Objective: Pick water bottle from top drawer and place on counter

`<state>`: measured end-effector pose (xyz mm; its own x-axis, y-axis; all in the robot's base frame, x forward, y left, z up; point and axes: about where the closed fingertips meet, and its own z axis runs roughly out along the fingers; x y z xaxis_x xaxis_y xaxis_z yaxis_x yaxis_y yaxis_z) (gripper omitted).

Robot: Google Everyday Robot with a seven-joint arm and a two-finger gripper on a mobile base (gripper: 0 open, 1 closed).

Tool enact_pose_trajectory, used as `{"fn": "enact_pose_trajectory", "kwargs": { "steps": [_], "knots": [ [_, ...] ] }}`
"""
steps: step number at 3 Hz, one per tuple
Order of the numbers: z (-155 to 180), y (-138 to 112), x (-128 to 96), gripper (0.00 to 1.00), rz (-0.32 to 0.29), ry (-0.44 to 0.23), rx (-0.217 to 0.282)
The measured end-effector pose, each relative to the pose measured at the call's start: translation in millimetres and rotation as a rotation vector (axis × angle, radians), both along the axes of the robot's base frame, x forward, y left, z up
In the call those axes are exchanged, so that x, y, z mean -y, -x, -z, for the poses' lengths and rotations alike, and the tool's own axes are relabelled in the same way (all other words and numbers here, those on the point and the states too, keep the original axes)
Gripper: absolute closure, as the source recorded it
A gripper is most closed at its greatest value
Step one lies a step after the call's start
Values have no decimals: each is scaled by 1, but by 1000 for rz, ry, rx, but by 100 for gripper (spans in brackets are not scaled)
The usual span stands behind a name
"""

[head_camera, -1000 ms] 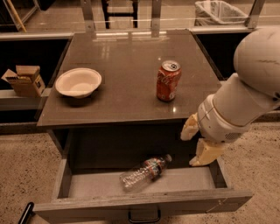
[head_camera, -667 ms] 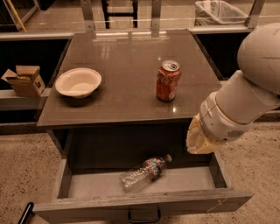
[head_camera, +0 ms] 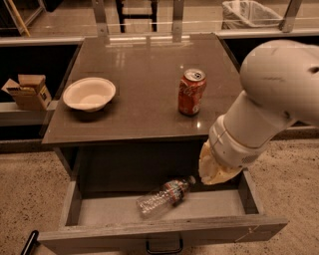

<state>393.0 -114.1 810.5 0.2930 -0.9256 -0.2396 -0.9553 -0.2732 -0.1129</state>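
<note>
The water bottle [head_camera: 164, 196], clear and crinkled with a dark label band, lies on its side on the pale floor of the open top drawer [head_camera: 89, 211], cap pointing right and back. My gripper [head_camera: 215, 172], cream coloured on a large white arm, hangs over the drawer's right end, just right of the bottle's cap and a little above it, not touching it. The counter [head_camera: 144, 69] is the glossy grey-brown top above the drawer.
A red soda can [head_camera: 191, 91] stands on the counter right of centre and a white bowl [head_camera: 88, 93] at its left. The drawer has a dark pull handle [head_camera: 164, 246]. A cardboard box [head_camera: 30, 91] sits at the left, a wire bin [head_camera: 249, 14] behind.
My gripper has turned at the wrist and shifted a little left and down, closer to the bottle's cap. The bottle, can and bowl have not moved.
</note>
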Motion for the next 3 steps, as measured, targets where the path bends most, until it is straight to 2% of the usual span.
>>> {"fn": "enact_pose_trajectory", "kwargs": {
  "steps": [1,2,3],
  "knots": [
    [35,2,-29,98,-114,20,46],
    [49,-1,-44,82,-159,32,86],
    [61,-8,-67,59,-240,49,132]
  ]
}}
